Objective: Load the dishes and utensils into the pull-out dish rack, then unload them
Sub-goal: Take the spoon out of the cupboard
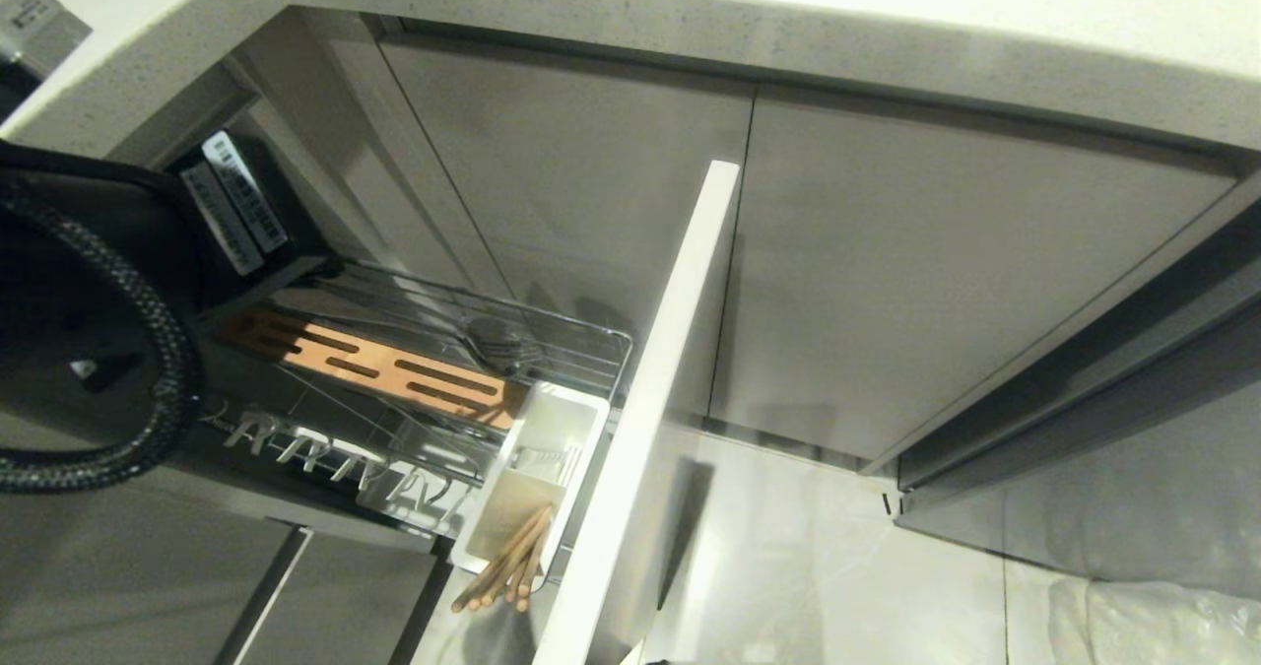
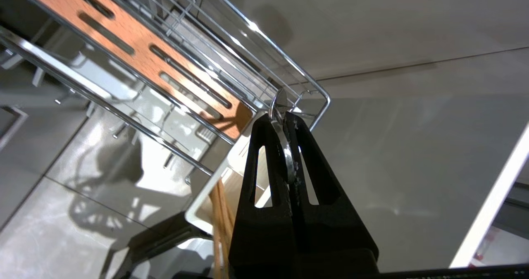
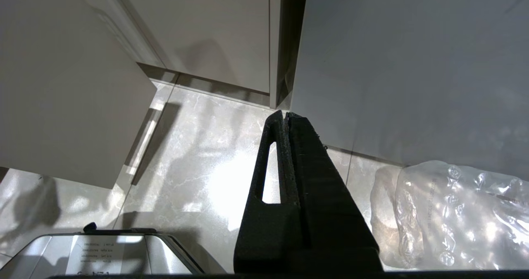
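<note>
Below the worktop [image 1: 887, 25]: pull-out dish rack [image 1: 591, 335] drawn out, fork [image 2: 285, 146] in the left gripper [image 2: 285, 118]

Left gripper's jaws are clenched on the fork's handle, edge-on between them, held above the rack's far corner beside the slotted wooden strip [image 1: 384, 365]. Fork head [image 1: 497, 342] shows over the wire basket in the head view. Chopsticks [image 1: 507, 562] stand tilted in the white utensil caddy [image 1: 552, 448], next to the pale front panel [image 1: 660, 379]. Right gripper [image 3: 286, 115] hangs over the floor [image 3: 198, 167] with jaws pressed together, grasping nothing, near a clear plastic bag [image 3: 454, 213]

Left claw [image 2: 285, 118] clamped tight, right claw [image 3: 286, 115] closed, pointing floorward
</note>
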Controlling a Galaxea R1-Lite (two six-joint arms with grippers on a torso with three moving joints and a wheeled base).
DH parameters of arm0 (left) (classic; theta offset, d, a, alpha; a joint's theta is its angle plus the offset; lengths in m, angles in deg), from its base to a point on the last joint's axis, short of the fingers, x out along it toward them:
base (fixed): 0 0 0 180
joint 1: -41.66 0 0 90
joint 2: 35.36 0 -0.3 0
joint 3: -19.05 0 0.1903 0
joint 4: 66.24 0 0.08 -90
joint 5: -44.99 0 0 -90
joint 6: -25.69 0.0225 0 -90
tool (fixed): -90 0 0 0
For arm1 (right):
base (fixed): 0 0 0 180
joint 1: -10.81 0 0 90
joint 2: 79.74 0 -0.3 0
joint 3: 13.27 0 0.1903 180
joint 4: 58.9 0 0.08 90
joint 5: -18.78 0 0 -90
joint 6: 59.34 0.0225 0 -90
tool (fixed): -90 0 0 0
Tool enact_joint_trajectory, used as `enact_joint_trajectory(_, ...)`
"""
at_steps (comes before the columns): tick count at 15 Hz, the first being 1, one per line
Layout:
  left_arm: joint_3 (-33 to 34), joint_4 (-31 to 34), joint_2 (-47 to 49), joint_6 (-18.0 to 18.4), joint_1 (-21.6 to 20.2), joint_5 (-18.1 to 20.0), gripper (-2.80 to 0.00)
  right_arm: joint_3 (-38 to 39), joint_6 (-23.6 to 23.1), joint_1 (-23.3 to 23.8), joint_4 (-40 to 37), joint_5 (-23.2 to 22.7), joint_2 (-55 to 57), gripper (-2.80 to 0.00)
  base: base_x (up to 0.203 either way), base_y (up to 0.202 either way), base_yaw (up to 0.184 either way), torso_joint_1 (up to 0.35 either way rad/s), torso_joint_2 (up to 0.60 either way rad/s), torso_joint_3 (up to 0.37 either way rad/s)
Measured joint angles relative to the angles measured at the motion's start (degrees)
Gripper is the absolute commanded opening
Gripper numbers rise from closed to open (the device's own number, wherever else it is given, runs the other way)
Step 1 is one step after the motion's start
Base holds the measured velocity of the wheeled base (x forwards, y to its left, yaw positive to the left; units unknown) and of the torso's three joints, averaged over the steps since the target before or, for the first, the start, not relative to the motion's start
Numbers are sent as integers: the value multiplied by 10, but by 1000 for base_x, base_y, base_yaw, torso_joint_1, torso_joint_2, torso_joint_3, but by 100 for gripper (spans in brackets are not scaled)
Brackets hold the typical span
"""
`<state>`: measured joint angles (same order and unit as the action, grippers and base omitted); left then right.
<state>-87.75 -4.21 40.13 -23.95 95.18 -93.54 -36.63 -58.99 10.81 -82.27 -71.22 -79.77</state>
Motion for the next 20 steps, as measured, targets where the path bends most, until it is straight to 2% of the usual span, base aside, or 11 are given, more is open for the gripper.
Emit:
enact_joint_trajectory(5, -37, 6, -45, 36, 2, -1, -280, 0, 0, 0, 0, 0, 0, -280, 0, 0, 0, 0, 0, 0)
enact_joint_trajectory(9, -91, 49, -75, 48, 2, -1, -280, 0, 0, 0, 0, 0, 0, -280, 0, 0, 0, 0, 0, 0)
enact_joint_trajectory(17, -198, 55, -112, 119, -2, 1, -280, 0, 0, 0, 0, 0, 0, -280, 0, 0, 0, 0, 0, 0)
enact_joint_trajectory(20, -238, 52, -117, 151, -27, 6, -280, 0, 0, 0, 0, 0, 0, -280, 0, 0, 0, 0, 0, 0)
